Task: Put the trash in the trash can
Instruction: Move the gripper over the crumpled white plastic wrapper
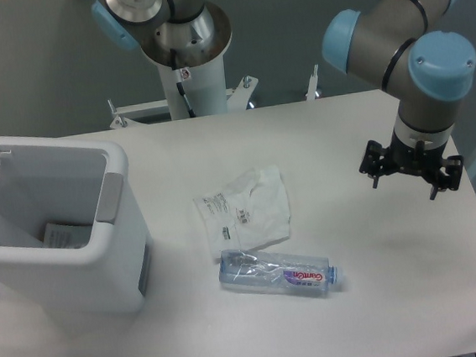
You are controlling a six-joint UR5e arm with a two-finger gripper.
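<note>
Bottle [277,273] flat, cap rightward

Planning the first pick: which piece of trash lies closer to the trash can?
The plastic bag. It lies flat, up-table of the water bottle, and its left edge is slightly nearer the trash can.

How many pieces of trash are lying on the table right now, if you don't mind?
2: a clear plastic bag mid-table, and a water bottle lying just in front of it. Neither is in the trash can.

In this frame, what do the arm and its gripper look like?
The arm has grey tubular segments with light blue caps on its joints. Its base is a white column with a cable running down it. The gripper is small and black; its jaws are wide open and empty.
</note>
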